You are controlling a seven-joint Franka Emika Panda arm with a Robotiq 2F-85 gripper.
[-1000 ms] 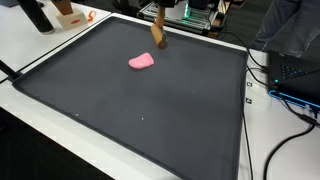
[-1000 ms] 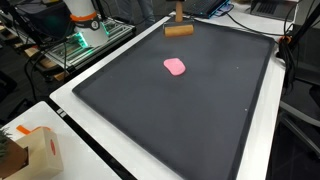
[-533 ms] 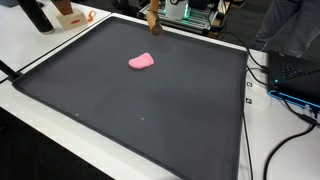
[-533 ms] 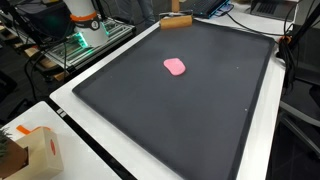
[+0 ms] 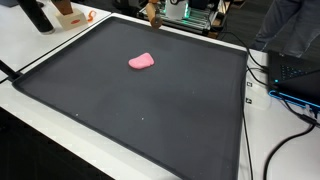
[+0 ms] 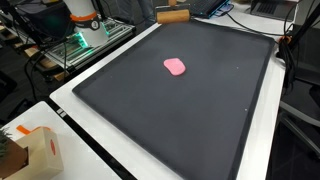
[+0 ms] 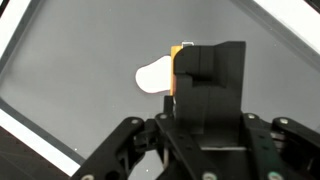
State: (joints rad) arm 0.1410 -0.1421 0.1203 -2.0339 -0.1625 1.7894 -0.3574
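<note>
The gripper (image 7: 186,76) hangs high above the black mat, jaws closed tight on a wooden roller (image 6: 173,15), well apart from the pink lump (image 5: 141,61)

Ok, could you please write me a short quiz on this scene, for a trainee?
1. True or false: the pink piece lies on the black mat.
2. What does the hand hold? A) the roller B) the pink piece C) nothing
3. Fill in the gap: the roller and the pink piece are ___ (touching / apart).
Key: 1 true; 2 A; 3 apart.
</note>
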